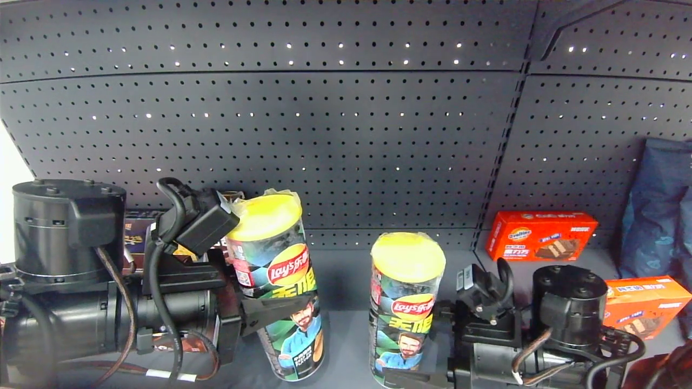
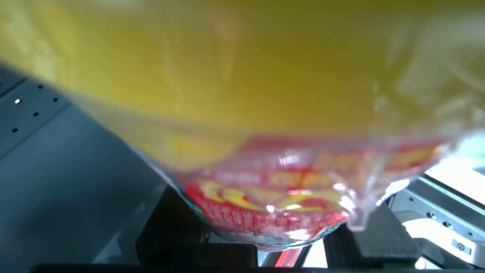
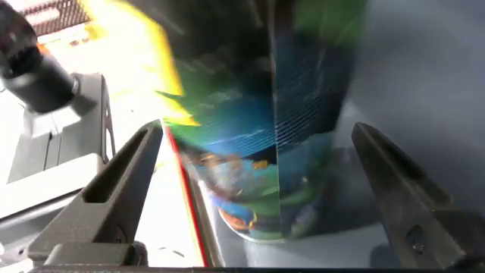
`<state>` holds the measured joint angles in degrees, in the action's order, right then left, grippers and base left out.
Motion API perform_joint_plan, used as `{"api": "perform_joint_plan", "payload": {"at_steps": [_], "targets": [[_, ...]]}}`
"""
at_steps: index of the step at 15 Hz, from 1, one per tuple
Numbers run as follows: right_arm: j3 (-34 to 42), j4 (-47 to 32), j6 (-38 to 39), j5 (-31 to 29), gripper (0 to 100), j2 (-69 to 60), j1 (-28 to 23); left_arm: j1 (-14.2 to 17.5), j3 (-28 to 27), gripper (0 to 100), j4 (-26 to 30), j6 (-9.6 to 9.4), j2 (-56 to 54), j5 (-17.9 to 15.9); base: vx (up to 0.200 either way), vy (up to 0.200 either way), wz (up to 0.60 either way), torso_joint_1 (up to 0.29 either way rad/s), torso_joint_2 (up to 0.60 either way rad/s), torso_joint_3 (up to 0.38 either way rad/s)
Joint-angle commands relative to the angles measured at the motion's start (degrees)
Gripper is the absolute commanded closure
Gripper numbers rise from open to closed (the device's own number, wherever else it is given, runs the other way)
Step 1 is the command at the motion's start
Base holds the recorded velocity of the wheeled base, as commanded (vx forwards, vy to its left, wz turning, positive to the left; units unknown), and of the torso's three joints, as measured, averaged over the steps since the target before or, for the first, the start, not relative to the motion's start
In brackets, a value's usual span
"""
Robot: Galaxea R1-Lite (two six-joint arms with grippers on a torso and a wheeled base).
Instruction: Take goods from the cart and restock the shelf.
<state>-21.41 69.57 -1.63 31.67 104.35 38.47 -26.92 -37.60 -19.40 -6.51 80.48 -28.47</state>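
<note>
Left can (image 1: 281, 281) is gripped, slightly tilted, by the left hand (image 1: 254, 316) at the shelf (image 1: 346, 286) and should be stood upright before release, while right can (image 1: 408, 308) is flanked by the right hand (image 3: 258, 140), fingers (image 3: 121, 189) spread.

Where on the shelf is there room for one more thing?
Bare shelf floor lies between the left chip can and the right chip can, and from the right chip can back to the rear orange box. Crowded: the right end, with the front orange box and blue bags.
</note>
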Motion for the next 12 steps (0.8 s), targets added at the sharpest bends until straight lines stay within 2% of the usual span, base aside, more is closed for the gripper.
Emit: {"api": "perform_joint_plan", "payload": {"at_steps": [1,4,6,9,10,12], "targets": [[3.21,-0.31,-0.12,-0.12,0,-9.25,-2.35,0.02,-0.11,100,-0.12,0.01,0.03,-0.01,0.0,0.0,0.0,0.0,0.0,0.0],[9.63,-1.19,-0.3,-0.21,0,-23.58,-4.72,0.02,-0.11,100,-0.12,0.01,-0.06,-0.01,0.0,0.0,0.0,0.0,0.0,0.0],[9.81,-7.35,-0.3,-0.56,0,-34.04,-8.5,0.02,-0.2,100,-0.2,0.01,0.03,-0.01,0.0,0.0,0.0,0.0,0.0,0.0],[8.66,-20.27,0.58,-9.96,0,-47.93,-15.8,0.02,-0.29,100,-0.29,0.01,0.03,-0.01,0.0,0.0,0.0,0.0,0.0,0.0],[10.68,-22.9,4.8,-13.21,0,-53.02,-20.54,0.02,-0.46,100,-0.29,0.01,0.11,-0.01,0.0,0.0,0.0,0.0,0.0,0.0],[15.69,-22.64,7.08,-13.21,0,-59.09,-30.3,-0.07,-0.46,100,-0.29,0.01,0.38,-0.1,0.0,0.0,0.0,0.0,0.0,0.0]]}}
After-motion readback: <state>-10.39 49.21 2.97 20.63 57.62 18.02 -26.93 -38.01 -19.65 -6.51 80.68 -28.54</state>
